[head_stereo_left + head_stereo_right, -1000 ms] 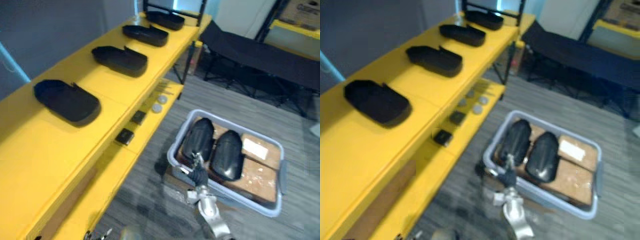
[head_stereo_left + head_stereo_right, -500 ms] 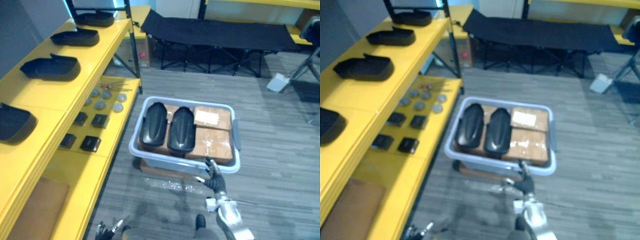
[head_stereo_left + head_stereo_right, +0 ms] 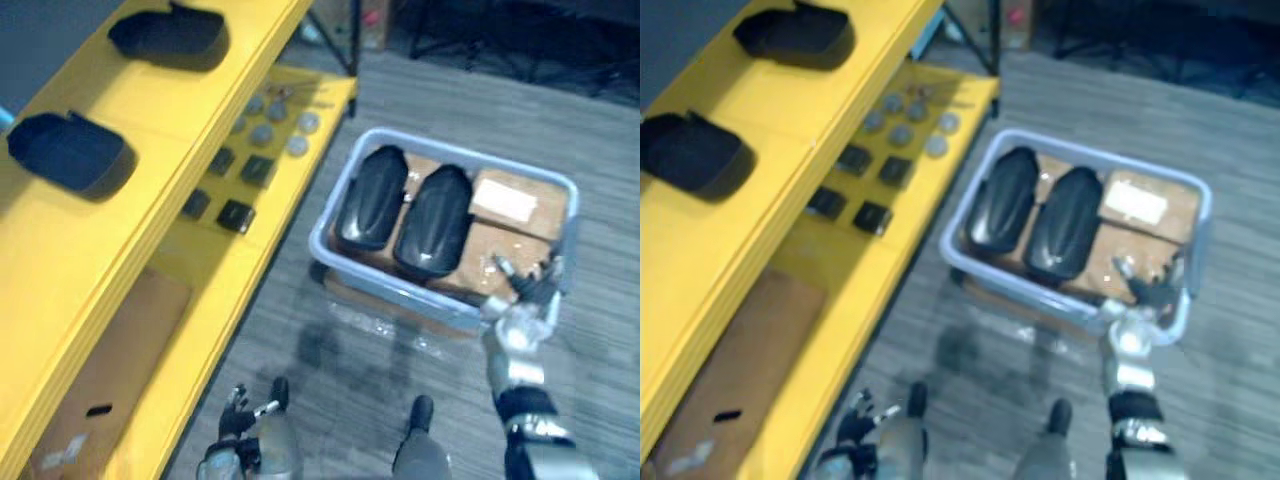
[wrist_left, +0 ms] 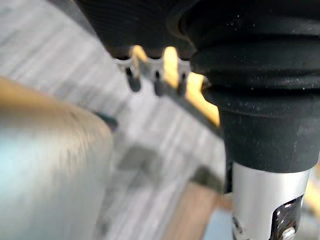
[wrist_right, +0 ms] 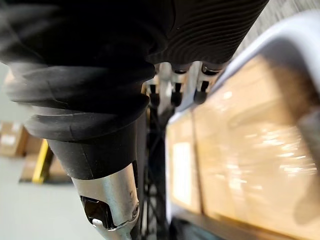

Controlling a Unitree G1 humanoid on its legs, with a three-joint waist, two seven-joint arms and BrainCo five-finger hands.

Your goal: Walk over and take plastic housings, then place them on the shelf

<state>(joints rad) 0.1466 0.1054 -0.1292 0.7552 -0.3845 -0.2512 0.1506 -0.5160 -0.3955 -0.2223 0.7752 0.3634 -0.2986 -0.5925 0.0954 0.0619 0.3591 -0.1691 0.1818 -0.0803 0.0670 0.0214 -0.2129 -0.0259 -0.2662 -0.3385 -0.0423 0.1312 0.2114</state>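
Note:
Two black plastic housings [image 3: 370, 195] [image 3: 432, 220] lie side by side on cardboard boxes [image 3: 505, 215] inside a grey-blue bin [image 3: 330, 262] on the floor. My right hand [image 3: 525, 292] hovers open over the bin's near right corner, fingers spread, a little to the right of the housings. In the right wrist view its fingers [image 5: 175, 85] reach past the bin's rim [image 5: 280, 40] above the cardboard [image 5: 240, 150]. On the yellow shelf [image 3: 190, 120] to the left sit two more black housings [image 3: 165, 35] [image 3: 65, 150]. My left hand [image 3: 240, 420] hangs low beside the shelf, open and holding nothing.
The lower yellow shelf board [image 3: 300, 170] carries small black boxes [image 3: 237, 215] and grey discs [image 3: 262, 132], with a brown cardboard sheet [image 3: 130, 350] nearer me. Grey plank floor [image 3: 350, 360] lies between the shelf and the bin.
The camera has swung and tilted down, so the bin looks nearer. My right hand has moved down and across from in front of the bin to its near right corner.

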